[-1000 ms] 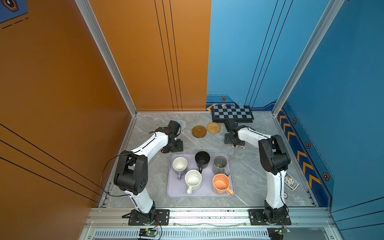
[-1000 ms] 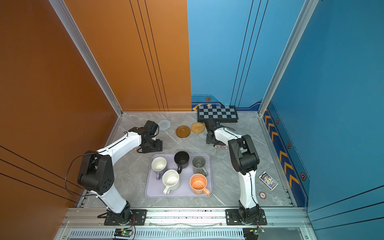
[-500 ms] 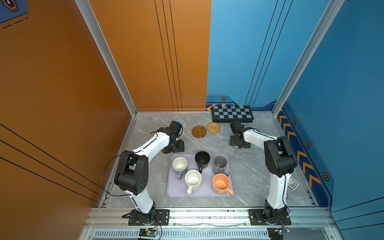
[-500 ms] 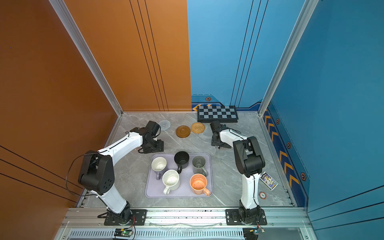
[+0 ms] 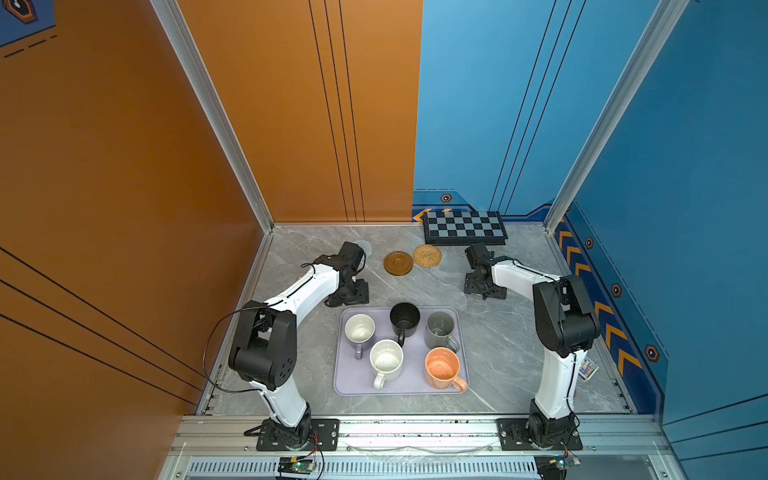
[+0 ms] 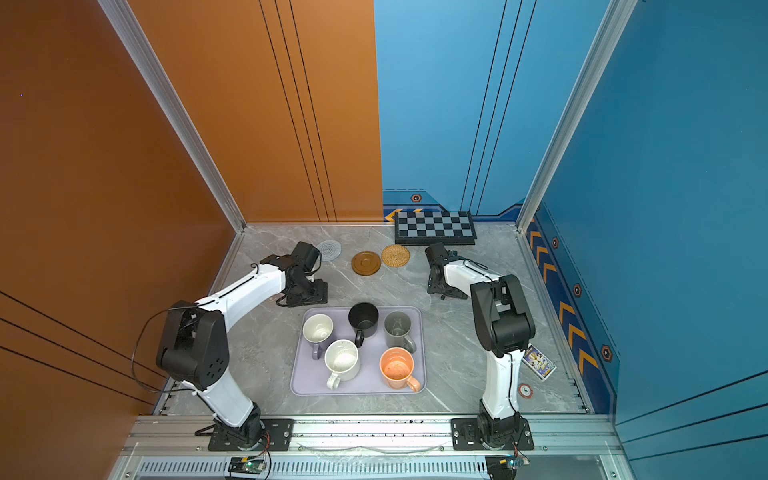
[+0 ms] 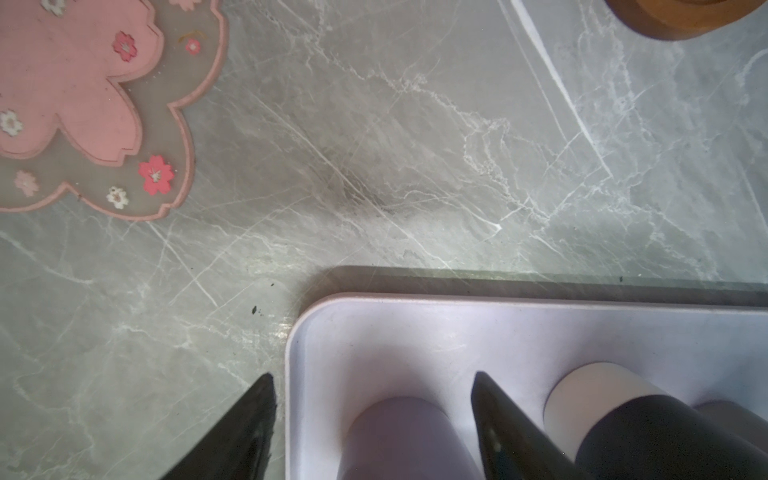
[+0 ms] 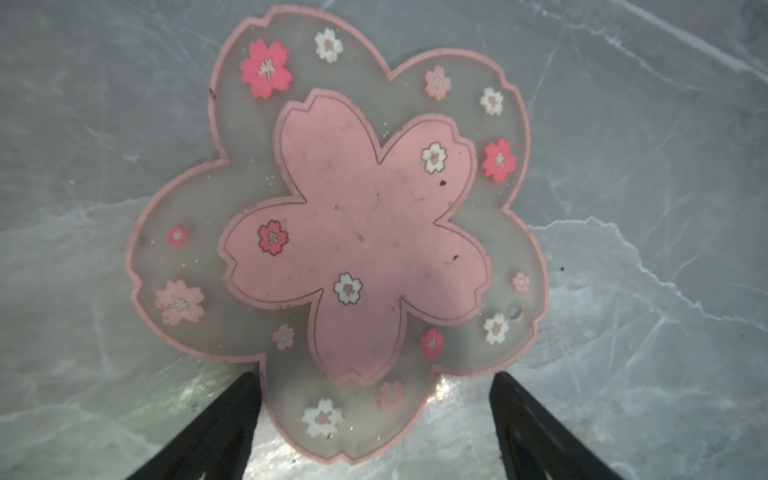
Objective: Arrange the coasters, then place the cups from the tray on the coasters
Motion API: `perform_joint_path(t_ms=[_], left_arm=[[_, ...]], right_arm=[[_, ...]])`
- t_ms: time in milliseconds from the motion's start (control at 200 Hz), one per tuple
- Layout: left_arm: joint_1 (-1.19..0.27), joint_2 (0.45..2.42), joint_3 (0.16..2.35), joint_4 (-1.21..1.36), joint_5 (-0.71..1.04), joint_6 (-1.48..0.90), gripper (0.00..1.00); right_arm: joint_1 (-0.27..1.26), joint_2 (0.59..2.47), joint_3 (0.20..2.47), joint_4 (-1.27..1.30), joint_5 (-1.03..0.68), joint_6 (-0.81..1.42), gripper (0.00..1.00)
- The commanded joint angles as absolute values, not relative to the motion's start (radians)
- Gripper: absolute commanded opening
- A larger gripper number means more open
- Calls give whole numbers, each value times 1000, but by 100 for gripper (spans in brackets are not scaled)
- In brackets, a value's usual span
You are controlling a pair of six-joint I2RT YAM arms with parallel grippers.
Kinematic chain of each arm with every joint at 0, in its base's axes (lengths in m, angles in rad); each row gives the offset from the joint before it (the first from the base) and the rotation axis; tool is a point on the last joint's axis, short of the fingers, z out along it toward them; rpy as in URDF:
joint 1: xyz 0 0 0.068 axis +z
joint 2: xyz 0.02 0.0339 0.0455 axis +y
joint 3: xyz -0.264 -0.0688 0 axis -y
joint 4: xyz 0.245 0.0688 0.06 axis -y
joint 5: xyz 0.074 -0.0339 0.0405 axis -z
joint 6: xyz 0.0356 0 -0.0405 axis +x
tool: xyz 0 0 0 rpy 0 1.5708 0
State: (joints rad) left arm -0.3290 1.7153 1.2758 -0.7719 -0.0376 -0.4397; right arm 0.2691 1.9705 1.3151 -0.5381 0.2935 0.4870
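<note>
Mid-table, pale lavender tray (image 5: pixel 411 384), rounded corners, holding lavender mug (image 5: pixel 360 328), black mug (image 5: pixel 404 318), grey mug (image 5: pixel 439 328), speckled white mug (image 5: pixel 386 358), orange mug (image 5: pixel 442 368). Behind: grey spiral coaster (image 6: pixel 329 250), wooden disc (image 5: pixel 398 262), rattan coaster (image 5: pixel 427 254). Left gripper (image 7: pixel 372 375) wide, empty, straddling tray rim near pink flower coaster (image 7: pixel 83 104); right gripper (image 8: pixel 374 374) wide, empty, above second pink flower coaster (image 8: pixel 345 232)

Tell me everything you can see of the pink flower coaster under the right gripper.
The pink flower coaster is a five-petalled blossom shape: a solid pink inner flower inside a translucent greyish band with a pink rim, dotted with small white, pale pink and hot pink blossoms. It looks like soft rubber, with dark specks. It lies flat on the grey marbled tabletop. The open right gripper hangs over it, fingers either side of one petal; contact cannot be told.
</note>
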Motion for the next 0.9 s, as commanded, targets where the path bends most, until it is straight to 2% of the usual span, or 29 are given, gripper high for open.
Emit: perform_joint_path(t_ms=[0,896], left_arm=[[-342,1709,1305,-792,-66,-452,75],[-335,1662,1292,-800,-83,-440,76]], right_arm=[[280,1938,1302,-549,262,478,89],[282,2048,1404,-554,286,460,87]])
